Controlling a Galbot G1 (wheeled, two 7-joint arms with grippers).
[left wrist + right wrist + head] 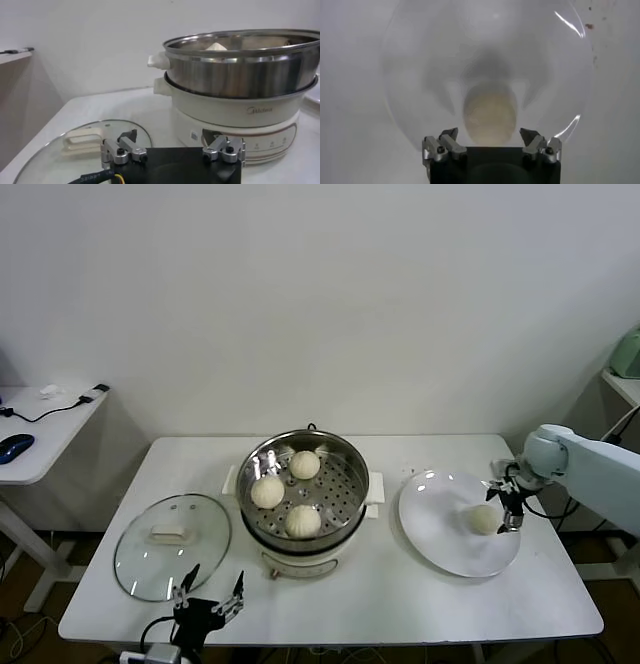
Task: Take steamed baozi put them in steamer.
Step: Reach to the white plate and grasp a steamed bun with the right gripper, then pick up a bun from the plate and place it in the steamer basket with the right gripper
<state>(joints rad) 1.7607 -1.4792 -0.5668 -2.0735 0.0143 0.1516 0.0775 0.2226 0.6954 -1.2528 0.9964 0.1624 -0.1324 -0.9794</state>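
Pickup of the last baozi [485, 519]: right gripper [507, 509] hangs over it on the plate [440, 529], fingers open astride, not yet closed. Three buns [288, 491] lie in the steamer [345, 459]. Next, judged: descend, close, lift. Left gripper [208, 596] idles open by the worktop's [400, 604] front edge.

Even, soft indoor light; glare streaks on plate [570, 30] rim; soft shadow around baozi [490, 115]; steamer [240, 65] steel reflective.
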